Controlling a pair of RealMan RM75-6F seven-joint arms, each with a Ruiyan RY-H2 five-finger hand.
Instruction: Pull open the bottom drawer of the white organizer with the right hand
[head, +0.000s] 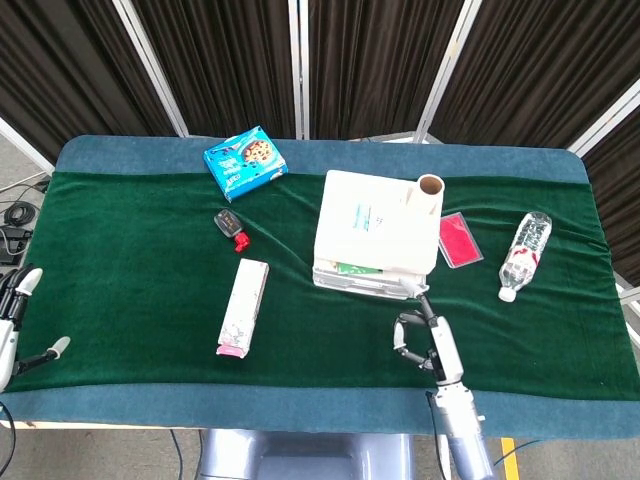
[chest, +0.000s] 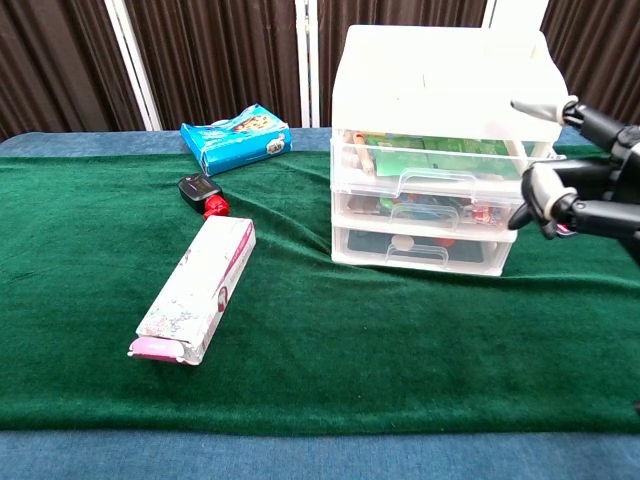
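Beside white organizer (chest: 440, 150), right robot hand (chest: 585, 190) (empty), bottom drawer (chest: 420, 248) closed.

Right hand (head: 425, 338) raised on its forearm (head: 458, 425) from the near edge, one finger extended, the others loosely curled, holding nothing; chest view shows it at far right (chest: 585, 195). Left hand (head: 12, 325) at far left, fingers spread, empty.
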